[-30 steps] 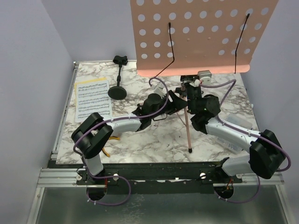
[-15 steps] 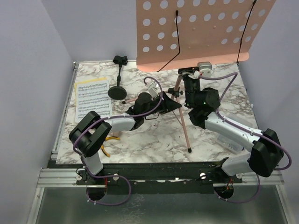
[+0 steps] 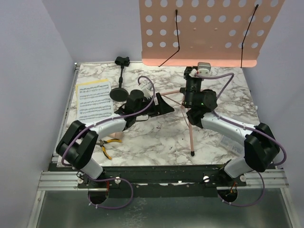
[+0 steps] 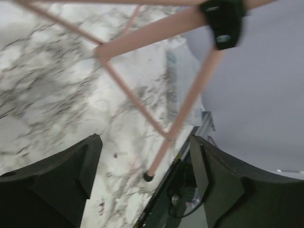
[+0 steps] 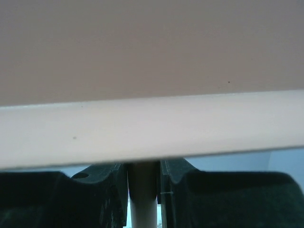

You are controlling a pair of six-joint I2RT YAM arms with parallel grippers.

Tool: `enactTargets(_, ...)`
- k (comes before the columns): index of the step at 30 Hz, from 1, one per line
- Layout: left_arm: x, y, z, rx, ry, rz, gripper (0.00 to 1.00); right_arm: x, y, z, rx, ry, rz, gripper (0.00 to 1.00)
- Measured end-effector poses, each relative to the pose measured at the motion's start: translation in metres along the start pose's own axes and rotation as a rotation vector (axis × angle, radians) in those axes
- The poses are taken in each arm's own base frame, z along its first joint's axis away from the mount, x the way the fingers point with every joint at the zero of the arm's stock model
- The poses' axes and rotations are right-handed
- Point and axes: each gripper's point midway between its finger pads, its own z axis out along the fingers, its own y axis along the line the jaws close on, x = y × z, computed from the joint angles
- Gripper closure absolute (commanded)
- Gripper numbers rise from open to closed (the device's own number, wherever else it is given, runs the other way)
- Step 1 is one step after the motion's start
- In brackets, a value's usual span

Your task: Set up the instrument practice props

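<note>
The pink perforated music-stand desk (image 3: 209,31) stands high at the back on its pink tripod pole (image 3: 190,128). One tripod foot rests near the front edge (image 3: 192,153). My right gripper (image 3: 191,75) is shut on the pole (image 5: 142,199) just under the desk's lower lip (image 5: 152,128). My left gripper (image 3: 166,105) is open left of the tripod. Its wrist view shows the spread legs (image 4: 142,111) and a black foot (image 4: 148,176) between its wide fingers (image 4: 57,183), touching neither. The black mic stand (image 3: 120,92) and sheet-music pages (image 3: 94,99) are at the left. I cannot make out the microphone.
Yellow-handled pliers (image 3: 107,142) lie by the left arm near the front edge. The left arm stretches across the marble tabletop (image 3: 156,137). Purple walls close in the table at left, right and back.
My left gripper has opened and drawn back to the left, off the tripod leg. The right gripper has carried the pole toward the back, and the desk now stands higher and straighter.
</note>
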Motion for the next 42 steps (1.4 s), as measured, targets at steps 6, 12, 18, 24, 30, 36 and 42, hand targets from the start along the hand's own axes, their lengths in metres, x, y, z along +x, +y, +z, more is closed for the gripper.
enactTargets(6, -0.046, -0.089, -0.008, 0.205, -0.090, 0.014, 0.14, 0.008, 0.006, 0.006, 0.029, 0.019, -0.018, 1.00)
enactTargets(12, -0.073, -0.118, 0.020, 0.313, -0.114, -0.061, 0.19, 0.009, 0.005, 0.008, 0.044, 0.023, -0.017, 1.00)
enactTargets(18, -0.048, -0.081, 0.064, 0.241, -0.044, -0.157, 0.27, 0.009, 0.005, 0.008, 0.044, 0.024, -0.015, 1.00)
enactTargets(24, -0.043, -0.064, 0.082, 0.169, -0.085, -0.222, 0.32, 0.010, 0.009, 0.010, 0.033, 0.043, -0.007, 1.00)
enactTargets(30, -0.049, -0.063, 0.088, 0.165, -0.112, -0.220, 0.49, 0.011, 0.011, 0.015, 0.042, 0.078, -0.008, 1.00)
enactTargets(36, -0.052, -0.055, 0.084, 0.153, -0.088, -0.178, 0.53, 0.002, 0.014, 0.024, 0.044, 0.098, -0.006, 1.00)
enactTargets(42, -0.050, -0.046, 0.069, 0.112, -0.046, -0.082, 0.57, 0.003, 0.020, 0.021, 0.027, 0.100, 0.013, 1.00)
